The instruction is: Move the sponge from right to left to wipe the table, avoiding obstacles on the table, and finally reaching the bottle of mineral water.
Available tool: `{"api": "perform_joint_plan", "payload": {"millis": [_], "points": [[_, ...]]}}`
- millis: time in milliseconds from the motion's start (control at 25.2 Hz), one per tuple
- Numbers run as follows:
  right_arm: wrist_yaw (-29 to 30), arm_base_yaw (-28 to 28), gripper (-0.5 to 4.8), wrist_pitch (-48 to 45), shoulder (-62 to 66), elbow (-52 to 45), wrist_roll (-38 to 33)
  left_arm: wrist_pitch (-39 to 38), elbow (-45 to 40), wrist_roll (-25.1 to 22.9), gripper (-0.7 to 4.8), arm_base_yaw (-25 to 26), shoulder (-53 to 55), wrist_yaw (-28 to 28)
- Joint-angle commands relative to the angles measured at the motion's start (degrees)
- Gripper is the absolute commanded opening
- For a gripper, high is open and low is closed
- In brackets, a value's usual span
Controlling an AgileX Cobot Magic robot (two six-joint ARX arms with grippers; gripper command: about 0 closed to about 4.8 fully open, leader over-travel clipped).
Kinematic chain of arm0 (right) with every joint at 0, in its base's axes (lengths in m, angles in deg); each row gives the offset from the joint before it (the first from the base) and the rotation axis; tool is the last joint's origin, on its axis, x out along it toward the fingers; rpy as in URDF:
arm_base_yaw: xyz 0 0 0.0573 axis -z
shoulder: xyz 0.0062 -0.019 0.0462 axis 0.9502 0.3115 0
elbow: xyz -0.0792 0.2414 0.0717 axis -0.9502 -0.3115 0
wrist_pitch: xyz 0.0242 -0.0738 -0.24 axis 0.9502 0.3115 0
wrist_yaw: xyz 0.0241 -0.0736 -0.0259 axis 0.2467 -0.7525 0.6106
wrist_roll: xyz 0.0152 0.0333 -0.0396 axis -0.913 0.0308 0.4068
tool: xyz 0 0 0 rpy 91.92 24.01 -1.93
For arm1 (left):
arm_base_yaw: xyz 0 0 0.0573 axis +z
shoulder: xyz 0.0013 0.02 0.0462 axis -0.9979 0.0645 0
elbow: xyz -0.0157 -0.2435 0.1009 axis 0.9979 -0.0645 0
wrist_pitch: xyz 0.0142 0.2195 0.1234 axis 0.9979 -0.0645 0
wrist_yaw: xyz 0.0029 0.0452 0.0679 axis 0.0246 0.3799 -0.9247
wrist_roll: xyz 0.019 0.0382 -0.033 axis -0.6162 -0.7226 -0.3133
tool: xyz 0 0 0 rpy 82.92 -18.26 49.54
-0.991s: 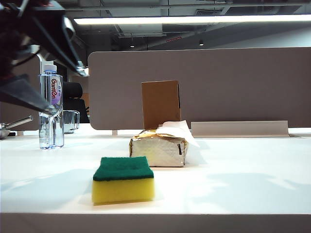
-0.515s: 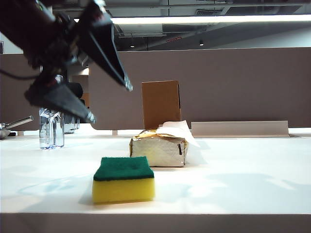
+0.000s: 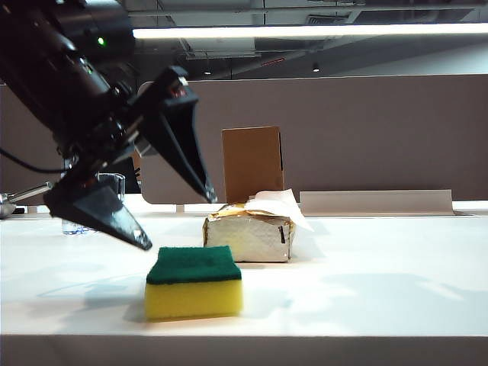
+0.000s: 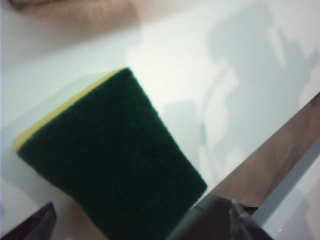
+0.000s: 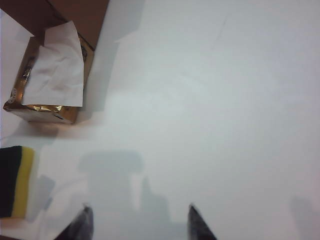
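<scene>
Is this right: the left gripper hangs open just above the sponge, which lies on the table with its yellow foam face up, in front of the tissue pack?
Not quite. The sponge lies with its green scouring face up, the yellow foam beneath, as the exterior view shows. The rest holds: the left gripper hangs open just above it, on the table, in front of the tissue pack.

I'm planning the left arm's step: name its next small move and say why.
Probably lower the open left end effector straight down to straddle the sponge. Its fingers hang spread above the sponge, not touching, green face up. The right end effector hovers over bare table.
</scene>
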Motion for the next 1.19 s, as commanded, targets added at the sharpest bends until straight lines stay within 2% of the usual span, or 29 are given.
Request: {"api": "perform_joint_plan", "payload": {"millis": [40, 476, 991, 1189], "points": [[0.3, 0.0, 2.41, -0.5, -0.2, 0.2, -0.1, 0.7, 0.0, -0.1, 4.79, -0.4, 1.4, 0.1], [0.3, 0.0, 2.38, -0.5, -0.2, 0.2, -0.3, 5.2, 0.0, 0.2, 4.79, -0.4, 7.0, -0.3], [0.3, 0.0, 2.38, -0.6, -0.2, 0.3, -0.3, 5.7, 0.0, 0.1, 4.79, -2.1, 13.1, -1.9], [0.2, 0.0, 2.38, -0.6, -0.2, 0.3, -0.3, 5.3, 0.0, -1.7, 4.75, -2.1, 13.1, -2.3]]}}
